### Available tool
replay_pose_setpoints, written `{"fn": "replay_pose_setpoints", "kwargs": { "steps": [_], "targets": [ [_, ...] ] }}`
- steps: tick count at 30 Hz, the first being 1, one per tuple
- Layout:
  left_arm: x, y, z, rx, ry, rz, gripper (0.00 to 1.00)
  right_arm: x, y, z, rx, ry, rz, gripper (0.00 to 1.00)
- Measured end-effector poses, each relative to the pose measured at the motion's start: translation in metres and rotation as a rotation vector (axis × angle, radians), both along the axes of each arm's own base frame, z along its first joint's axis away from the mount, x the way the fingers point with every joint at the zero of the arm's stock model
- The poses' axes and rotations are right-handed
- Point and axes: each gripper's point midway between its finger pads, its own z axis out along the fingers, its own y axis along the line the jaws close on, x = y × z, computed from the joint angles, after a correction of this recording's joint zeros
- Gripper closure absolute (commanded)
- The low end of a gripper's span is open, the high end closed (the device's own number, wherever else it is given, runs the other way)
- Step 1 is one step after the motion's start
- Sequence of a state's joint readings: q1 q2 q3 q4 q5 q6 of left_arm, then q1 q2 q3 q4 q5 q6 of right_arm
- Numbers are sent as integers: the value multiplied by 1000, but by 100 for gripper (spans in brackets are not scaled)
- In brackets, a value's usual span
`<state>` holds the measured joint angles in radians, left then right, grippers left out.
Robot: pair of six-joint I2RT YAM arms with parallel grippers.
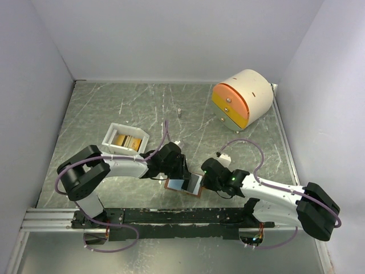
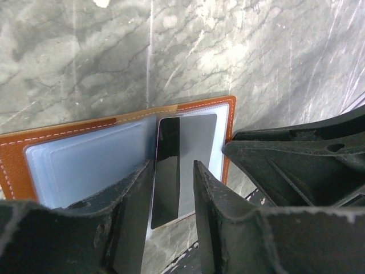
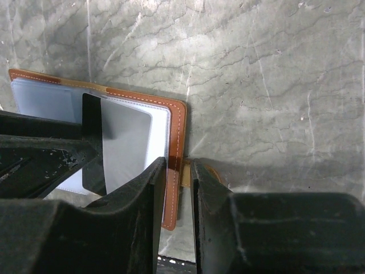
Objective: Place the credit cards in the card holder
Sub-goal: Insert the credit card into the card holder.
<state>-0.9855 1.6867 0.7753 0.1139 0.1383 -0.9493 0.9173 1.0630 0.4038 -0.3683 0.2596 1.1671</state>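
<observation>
Holder (image 1: pixel 191 185) lies open and flat on the table (image 1: pixel 114 103), near edge, centre, between the two grippers, pale pockets facing up. Left gripper (image 2: pixel 174 165) sits at its left-far side and right gripper (image 3: pixel 179 171) at its right end. Both are low over it. Left wrist view: one card (image 2: pixel 168 188), half dark and half silver-grey, lies along the holder's right-hand pocket. Its far end is on the pale plastic and its near end stops about at the holder's near edge. Left fingers (image 2: pixel 134 205) stand a narrow gap apart with the card showing through the gap. The card's right part runs under the right-hand finger. Cannot tell if the fingers grip it or only rest on it. Right wrist view: right fingers (image 3: pixel 142 217) are also narrowly parted, and the holder's stitched brown right edge runs into the gap between them. Whether they clamp that edge cannot be told. White tray (image 1: pixel 114 132) sits well apart to the far left with gold cards (image 1: pixel 126 141) inside. A cream-and-orange drawer unit (image 1: pixel 245 94) stands at the far right. A small grey upright object (image 1: pixel 179 112) stands far centre, too small to identify.
</observation>
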Motion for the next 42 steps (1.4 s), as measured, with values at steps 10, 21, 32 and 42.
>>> {"fn": "replay_pose_setpoints", "kwargs": {
  "steps": [10, 21, 32, 42],
  "targets": [
    [4, 12, 5, 45, -28, 32, 48, 0, 3, 0, 11, 2, 3, 76],
    [-5, 5, 2, 39, -18, -1, 52, 1, 5, 0, 13, 1, 5, 76],
    [-17, -5, 5, 28, 0, -14, 54, 2, 7, 0, 23, 1, 8, 77],
    [-19, -7, 3, 28, 12, 7, 53, 1, 8, 0, 33, 0, 8, 77]
  ]
}}
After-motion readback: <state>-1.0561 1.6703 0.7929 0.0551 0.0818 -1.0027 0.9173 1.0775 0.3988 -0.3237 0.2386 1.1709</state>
